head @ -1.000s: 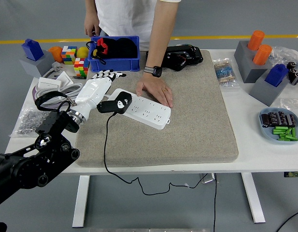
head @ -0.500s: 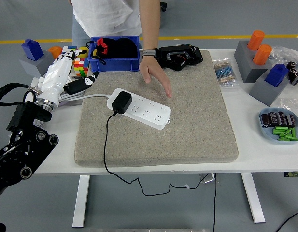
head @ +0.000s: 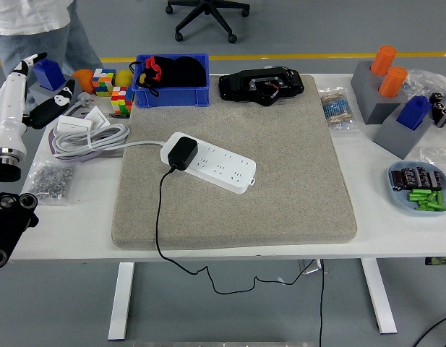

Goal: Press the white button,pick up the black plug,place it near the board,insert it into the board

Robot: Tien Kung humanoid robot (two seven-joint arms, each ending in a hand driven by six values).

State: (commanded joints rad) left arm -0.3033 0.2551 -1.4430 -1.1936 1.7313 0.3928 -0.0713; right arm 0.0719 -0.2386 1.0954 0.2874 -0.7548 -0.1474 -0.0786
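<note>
Plug (head: 182, 154) sits seated in the board (head: 209, 162) at its left end, on the mat (head: 280, 181) in the middle of the bench (head: 367, 238); to your eye the task looks finished. Your left hand (head: 19, 87) is up at the bench's far left edge, holding nothing, fingers loosely extended as far as you can tell. Right arm is out of view. Watch the cord (head: 159, 217): it trails off the near edge and hangs below, so any snag there could tug the plug loose. The white cable coil (head: 89, 136) lies close under your hand and could catch on a low move.
</note>
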